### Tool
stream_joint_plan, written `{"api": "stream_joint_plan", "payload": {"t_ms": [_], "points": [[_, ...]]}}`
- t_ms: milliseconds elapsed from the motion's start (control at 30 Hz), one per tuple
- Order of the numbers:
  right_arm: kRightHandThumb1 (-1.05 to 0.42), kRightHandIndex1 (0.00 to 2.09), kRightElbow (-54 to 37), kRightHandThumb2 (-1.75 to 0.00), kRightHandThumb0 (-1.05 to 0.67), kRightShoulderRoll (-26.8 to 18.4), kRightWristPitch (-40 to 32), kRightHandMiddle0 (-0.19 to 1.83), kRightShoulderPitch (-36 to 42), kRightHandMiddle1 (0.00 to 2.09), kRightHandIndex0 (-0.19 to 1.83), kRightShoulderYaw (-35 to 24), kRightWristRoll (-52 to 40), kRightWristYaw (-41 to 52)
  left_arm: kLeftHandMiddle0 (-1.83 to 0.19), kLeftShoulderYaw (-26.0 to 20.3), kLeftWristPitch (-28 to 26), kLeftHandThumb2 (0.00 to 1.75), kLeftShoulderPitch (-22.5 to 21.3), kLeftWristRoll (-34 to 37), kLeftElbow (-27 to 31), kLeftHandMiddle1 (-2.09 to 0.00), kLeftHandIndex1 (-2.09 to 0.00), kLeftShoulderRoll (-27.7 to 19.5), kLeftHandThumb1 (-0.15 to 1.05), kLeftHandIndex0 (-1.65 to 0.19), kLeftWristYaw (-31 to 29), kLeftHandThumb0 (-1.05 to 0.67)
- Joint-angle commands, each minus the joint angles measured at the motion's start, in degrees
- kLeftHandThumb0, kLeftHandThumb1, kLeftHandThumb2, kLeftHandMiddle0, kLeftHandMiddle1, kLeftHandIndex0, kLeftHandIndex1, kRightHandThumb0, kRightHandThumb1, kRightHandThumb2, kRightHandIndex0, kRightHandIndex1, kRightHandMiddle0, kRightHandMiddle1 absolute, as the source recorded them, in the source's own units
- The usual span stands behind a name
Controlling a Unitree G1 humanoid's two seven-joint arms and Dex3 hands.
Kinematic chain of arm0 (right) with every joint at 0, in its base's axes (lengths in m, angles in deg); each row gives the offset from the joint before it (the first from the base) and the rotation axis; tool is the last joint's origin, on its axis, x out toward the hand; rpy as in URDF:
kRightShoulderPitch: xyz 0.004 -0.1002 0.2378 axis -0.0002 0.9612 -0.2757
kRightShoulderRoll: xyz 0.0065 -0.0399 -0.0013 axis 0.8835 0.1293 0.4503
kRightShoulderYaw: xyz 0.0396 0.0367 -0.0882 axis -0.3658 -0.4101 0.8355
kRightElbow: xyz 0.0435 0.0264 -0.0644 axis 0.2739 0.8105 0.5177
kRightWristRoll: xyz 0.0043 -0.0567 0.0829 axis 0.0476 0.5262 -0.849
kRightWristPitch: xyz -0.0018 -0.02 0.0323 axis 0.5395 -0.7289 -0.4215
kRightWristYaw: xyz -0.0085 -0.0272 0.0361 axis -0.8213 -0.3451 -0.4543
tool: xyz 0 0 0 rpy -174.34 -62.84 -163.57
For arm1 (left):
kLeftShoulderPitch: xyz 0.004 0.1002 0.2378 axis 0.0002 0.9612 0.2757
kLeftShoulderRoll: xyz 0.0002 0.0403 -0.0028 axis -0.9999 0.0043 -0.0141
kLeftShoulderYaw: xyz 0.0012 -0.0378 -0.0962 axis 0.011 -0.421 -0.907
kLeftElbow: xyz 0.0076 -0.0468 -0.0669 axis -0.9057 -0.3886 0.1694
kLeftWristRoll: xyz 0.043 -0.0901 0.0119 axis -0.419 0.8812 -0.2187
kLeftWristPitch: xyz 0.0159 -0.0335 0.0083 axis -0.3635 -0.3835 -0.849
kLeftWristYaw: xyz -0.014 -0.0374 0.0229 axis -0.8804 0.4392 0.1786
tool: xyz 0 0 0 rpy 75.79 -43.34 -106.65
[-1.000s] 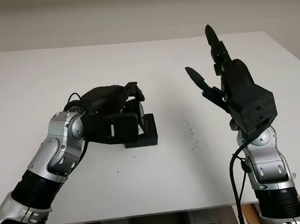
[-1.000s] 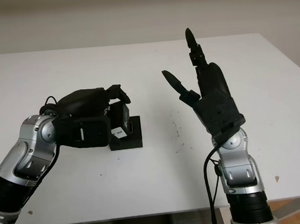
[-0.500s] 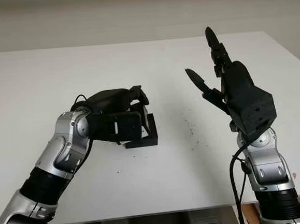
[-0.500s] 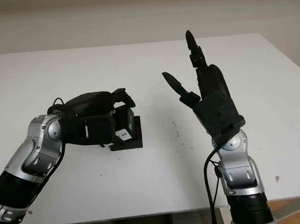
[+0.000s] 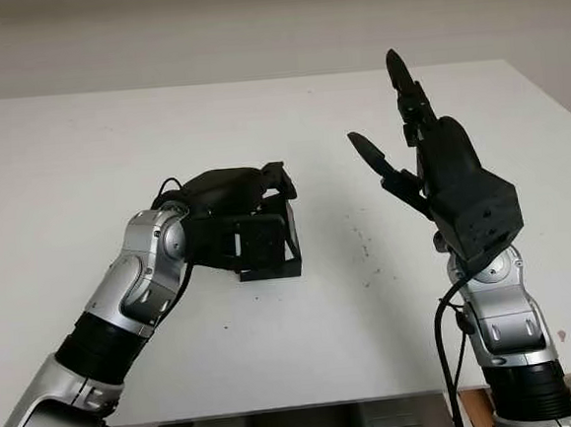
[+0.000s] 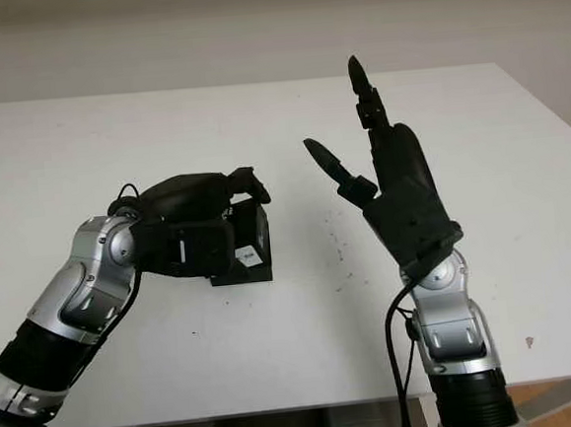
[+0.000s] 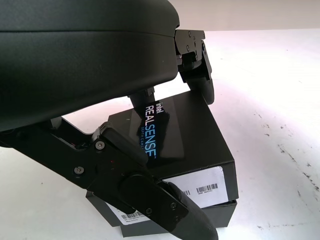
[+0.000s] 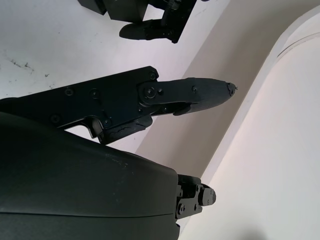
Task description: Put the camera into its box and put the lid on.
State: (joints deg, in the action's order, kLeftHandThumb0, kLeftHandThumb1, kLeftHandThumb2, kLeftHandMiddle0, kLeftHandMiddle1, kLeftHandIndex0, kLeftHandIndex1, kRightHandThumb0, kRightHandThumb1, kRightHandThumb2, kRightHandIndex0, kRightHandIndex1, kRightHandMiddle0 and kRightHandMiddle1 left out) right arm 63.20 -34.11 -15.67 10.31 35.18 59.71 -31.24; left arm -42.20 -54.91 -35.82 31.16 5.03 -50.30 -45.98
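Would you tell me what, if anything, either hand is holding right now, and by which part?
The left hand grips the black box lid by its opposite sides, over the box base. The right hand is open, raised above the table.

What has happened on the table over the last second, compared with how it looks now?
The left hand, closed on the black lid, has swung it further to the right, so it now sits more squarely over the box. The right hand stayed raised and open above the white table, and the box base kept its place.
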Motion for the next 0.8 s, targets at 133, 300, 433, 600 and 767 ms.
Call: {"api": "stream_joint_plan", "payload": {"t_ms": [133,300,433,600,767], "points": [[-1.05,0.05,-1.01,-0.26,-0.68,0.91,-0.22,-0.01,0.64,0.06,-0.07,0.09,0.34,-0.78,-0.19,1.14,0.75,0.05,-2.37,-0.62,-0.37,-1.93,-1.82,0.68,0.89,-0.16,-0.45,-0.10],[-1.05,0.06,-0.73,-0.25,-0.67,1.42,0.48,-0.01,0.78,0.06,-0.06,0.15,0.25,-1.37,-0.25,1.77,1.82,0.04,-2.38,-1.40,-0.45,-1.93,-1.83,0.57,0.86,-0.18,-0.75,-0.09],[-1.05,0.06,-0.90,-0.25,-0.67,1.47,0.05,-0.01,0.80,0.05,-0.06,0.23,0.35,-1.16,-0.25,2.58,1.55,0.05,-2.33,-2.51,-0.70,-1.97,-1.83,0.88,0.85,-0.16,-0.93,-0.07],[-1.05,0.06,-0.08,-0.25,-0.67,1.50,0.73,0.00,0.49,0.06,-0.05,0.36,0.62,-1.33,-0.22,3.49,-0.22,0.06,-2.64,-3.21,-0.64,-2.06,-1.85,2.02,0.88,-0.11,-2.91,-0.05],[-1.05,0.07,0.90,-0.25,-0.67,1.68,1.82,0.01,0.21,0.06,-0.03,0.60,1.29,-2.04,-0.25,4.85,-1.58,0.06,-3.64,-3.72,-1.43,-1.94,-1.69,3.26,0.90,-0.21,-4.63,-0.07]]}}
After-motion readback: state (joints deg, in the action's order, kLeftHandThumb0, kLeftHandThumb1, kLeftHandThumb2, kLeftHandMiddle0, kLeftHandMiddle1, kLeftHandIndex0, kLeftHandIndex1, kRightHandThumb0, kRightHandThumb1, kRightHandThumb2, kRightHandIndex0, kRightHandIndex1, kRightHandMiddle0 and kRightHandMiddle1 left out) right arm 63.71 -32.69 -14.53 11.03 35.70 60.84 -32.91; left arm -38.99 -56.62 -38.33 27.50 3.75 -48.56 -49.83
